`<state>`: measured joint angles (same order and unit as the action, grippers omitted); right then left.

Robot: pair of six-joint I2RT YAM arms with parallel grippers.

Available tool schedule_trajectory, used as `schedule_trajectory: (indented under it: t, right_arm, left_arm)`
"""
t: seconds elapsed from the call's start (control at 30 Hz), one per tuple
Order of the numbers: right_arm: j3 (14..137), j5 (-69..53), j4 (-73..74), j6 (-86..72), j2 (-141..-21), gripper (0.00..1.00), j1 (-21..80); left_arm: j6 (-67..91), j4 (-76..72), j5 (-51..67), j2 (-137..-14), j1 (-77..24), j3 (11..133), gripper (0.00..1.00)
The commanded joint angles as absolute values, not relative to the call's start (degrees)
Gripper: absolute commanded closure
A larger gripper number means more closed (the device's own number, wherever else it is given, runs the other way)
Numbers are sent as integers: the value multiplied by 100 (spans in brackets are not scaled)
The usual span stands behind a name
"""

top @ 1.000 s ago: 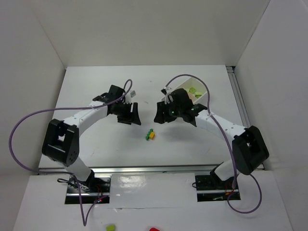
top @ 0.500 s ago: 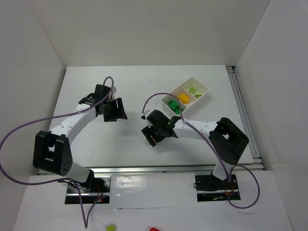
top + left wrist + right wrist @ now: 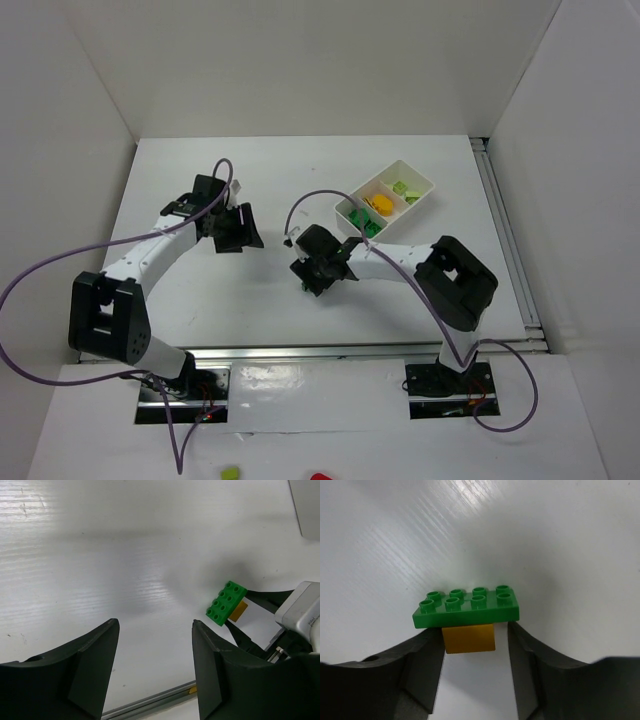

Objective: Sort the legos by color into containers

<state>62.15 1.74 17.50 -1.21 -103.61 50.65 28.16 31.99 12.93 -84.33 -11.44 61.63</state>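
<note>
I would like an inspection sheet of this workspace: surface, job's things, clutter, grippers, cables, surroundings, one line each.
Surface: white table, no spill seen.
Job's things: green brick stacked on yellow brick, between the right fingers; white tray far right, with green and yellow pieces in its compartments.
Clutter: nothing seen.
Grippers: right gripper open, one finger each side of the yellow brick; left gripper open, holding nothing.
Cables: left purple cable loops wide of its arm; right purple cable arcs above the wrist.
Surroundings: white walls on three sides; green thing and red thing at the near edge, off the table.
</note>
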Motion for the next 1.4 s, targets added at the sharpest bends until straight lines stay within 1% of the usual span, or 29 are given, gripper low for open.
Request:
schedule_trajectory:
  t: [0.0, 0.07, 0.1, 0.13, 0.2, 0.23, 0.27, 0.33, 0.37, 0.4, 0.43, 0.53, 0.6, 0.63, 0.7, 0.87, 1.0, 1.1, 1.27, 1.33, 1.37]
  right_arm:
    - [6486, 158, 1468, 105, -10433, 45, 5080]
    - [6486, 158, 1416, 105, -10433, 50, 5080]
    - [6486, 158, 1415, 105, -10433, 60, 5080]
    - [6486, 158, 1354, 105, -10346, 66, 5080]
    - [6416, 158, 1301, 45, -10214, 76, 5080]
    - [6346, 158, 1301, -17, -10030, 84, 5080]
    - [6250, 158, 1301, -18, -9907, 86, 5080]
    - [6083, 210, 1301, -88, -9382, 87, 5080]
    - [5891, 211, 1301, -88, -9178, 87, 5080]
    - [5802, 211, 1249, -149, -8976, 87, 5080]
    - [5714, 211, 1248, -149, -8591, 88, 5080]
    - [5529, 62, 1248, -202, -8140, 89, 5080]
    - [5528, -78, 1318, -254, -7911, 89, 5080]
    - [5581, -79, 1318, -255, -7910, 90, 5028]
    - [5581, -140, 1397, -308, -7761, 90, 5027]
    - [5634, -141, 1511, -308, -7769, 90, 5027]
    - [5748, -141, 1564, -255, -7822, 91, 5027]
    - [5748, -79, 1494, -255, -7822, 91, 5027]
    - [5854, -79, 1494, -255, -7875, 91, 5027]
    - [5854, -79, 1494, -255, -7875, 91, 5027]
    - [5854, -79, 1494, -255, -7875, 91, 5027]
  left_arm:
    - [2628, 3234, 1537, -8516, -1125, 6381, 31]
    - [2628, 3234, 1538, -8517, -1125, 6381, 31]
    - [2628, 3234, 1538, -8569, -1125, 6381, 31]
    - [2576, 3287, 1538, -8569, -1125, 6381, 30]
    - [2575, 3287, 1669, -8631, -1073, 6434, 28]
    - [2506, 3287, 1783, -8631, -1072, 6434, 28]
    - [2427, 3287, 1923, -8683, -1072, 6434, 24]
    - [2216, 3287, 2564, -8684, -1072, 6495, 20]
    - [2119, 3287, 2906, -8736, -1072, 6495, 13]
    - [1988, 3217, 3344, -8789, -1072, 6495, 10]
    - [1778, 3217, 4210, -8867, -1072, 6556, 8]
    - [1871, 2963, 4989, -9078, -1212, 6487, 8]
    - [2082, 2410, 5324, -9079, -1265, 6267, 8]
    - [2335, 2208, 5692, -9131, -1266, 6197, 8]
    - [2600, 1682, 5862, -9132, -1327, 6030, 8]
    - [2891, 1328, 5862, -9079, -1520, 6029, 7]
    - [3059, 1134, 5977, -9018, -1581, 5907, 12]
    - [2804, 1580, 5749, -9149, -1740, 6117, 15]
    - [2804, 1529, 5853, -9272, -1960, 6169, 24]
    - [2804, 1529, 5941, -9352, -2082, 6170, 24]
    - [2804, 1529, 5941, -9412, -2135, 6170, 25]
